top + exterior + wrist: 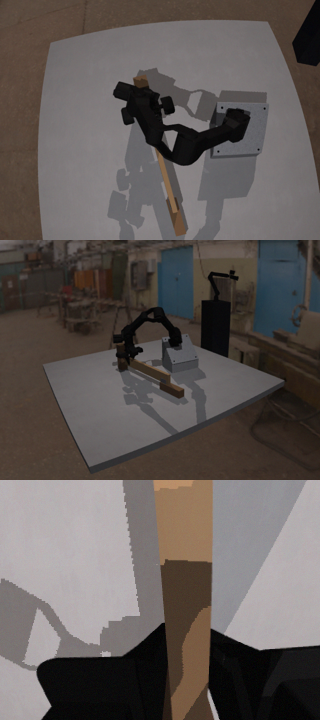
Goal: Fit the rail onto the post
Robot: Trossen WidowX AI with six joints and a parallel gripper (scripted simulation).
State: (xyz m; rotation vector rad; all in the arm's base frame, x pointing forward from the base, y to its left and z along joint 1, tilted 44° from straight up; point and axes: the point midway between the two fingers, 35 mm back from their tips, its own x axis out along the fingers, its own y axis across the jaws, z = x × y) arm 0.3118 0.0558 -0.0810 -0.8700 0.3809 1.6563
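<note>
Left: wooden post (140,80) (120,345), upright, peg side hidden behind my arm; it's the target. Beside it, my parallel-jaw gripper (127,360) (179,627) pinches the bed rail (166,178) (149,369) (186,530) across its thickness near the post end, presumably to steer holes onto pegs (seating: can't tell). Right: rail's far end sits on the footboard block (180,224) (172,390), at the bracket (163,380), which likely keeps that end supported while I align mine.
</note>
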